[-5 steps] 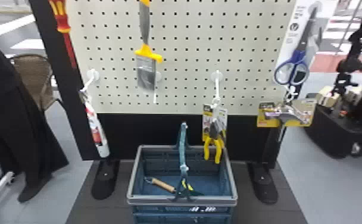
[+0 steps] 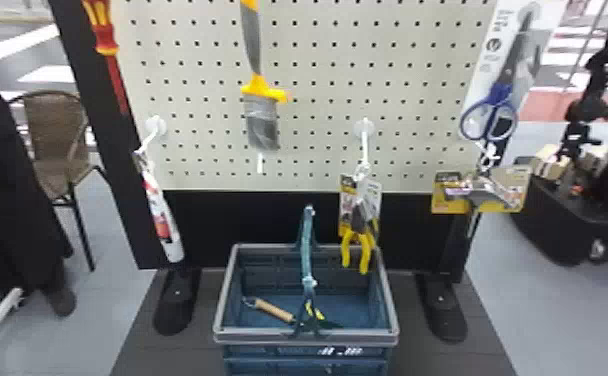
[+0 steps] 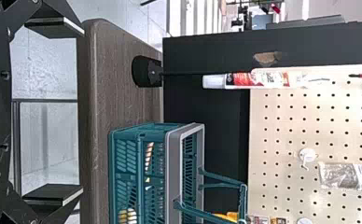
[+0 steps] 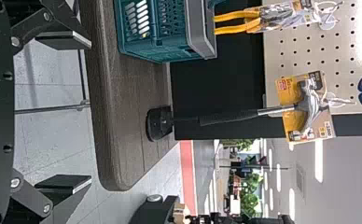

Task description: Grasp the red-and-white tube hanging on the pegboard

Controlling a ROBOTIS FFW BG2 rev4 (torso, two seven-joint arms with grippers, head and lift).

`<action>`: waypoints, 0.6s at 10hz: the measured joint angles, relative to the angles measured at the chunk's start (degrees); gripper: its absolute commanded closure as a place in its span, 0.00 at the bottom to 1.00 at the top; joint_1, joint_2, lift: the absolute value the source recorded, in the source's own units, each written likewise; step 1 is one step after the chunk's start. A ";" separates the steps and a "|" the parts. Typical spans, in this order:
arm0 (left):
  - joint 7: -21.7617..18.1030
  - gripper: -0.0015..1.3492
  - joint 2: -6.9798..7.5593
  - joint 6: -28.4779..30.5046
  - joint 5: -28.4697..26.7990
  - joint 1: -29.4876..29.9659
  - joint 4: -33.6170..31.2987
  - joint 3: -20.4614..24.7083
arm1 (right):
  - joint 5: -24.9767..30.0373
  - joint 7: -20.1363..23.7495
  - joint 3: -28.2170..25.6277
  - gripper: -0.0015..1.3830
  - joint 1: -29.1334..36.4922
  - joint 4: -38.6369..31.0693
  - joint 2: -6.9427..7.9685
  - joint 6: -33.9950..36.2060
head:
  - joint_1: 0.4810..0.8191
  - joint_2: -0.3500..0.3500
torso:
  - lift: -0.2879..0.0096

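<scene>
since it hangs loose and tilted from a hook (image 2: 155, 125) at the pegboard's (image 2: 318, 75) left edge, the red-and-white tube (image 2: 160, 210) will probably swing. it seems stiff, light and slick, so grip mid-body. left gripper (image 3: 72, 112) and right gripper (image 4: 79, 112) gape wide, empty. below, a dark table (image 2: 138, 350) bears a basket (image 2: 228, 300); a chair (image 2: 48, 125) stands nearby.
</scene>
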 measured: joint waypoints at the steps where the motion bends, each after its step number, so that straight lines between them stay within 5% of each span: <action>1: 0.00 0.10 0.00 0.00 0.00 0.01 0.00 0.00 | 0.00 -0.03 0.00 0.19 0.00 0.00 0.00 0.00 | 0.20 0.50 | 0.63; 6: -3.22 0.10 0.03 1.18 0.66 -2.67 -1.47 3.22 | -0.08 -0.02 0.00 0.19 0.12 0.02 0.00 0.00 | 0.20 0.50 | 0.63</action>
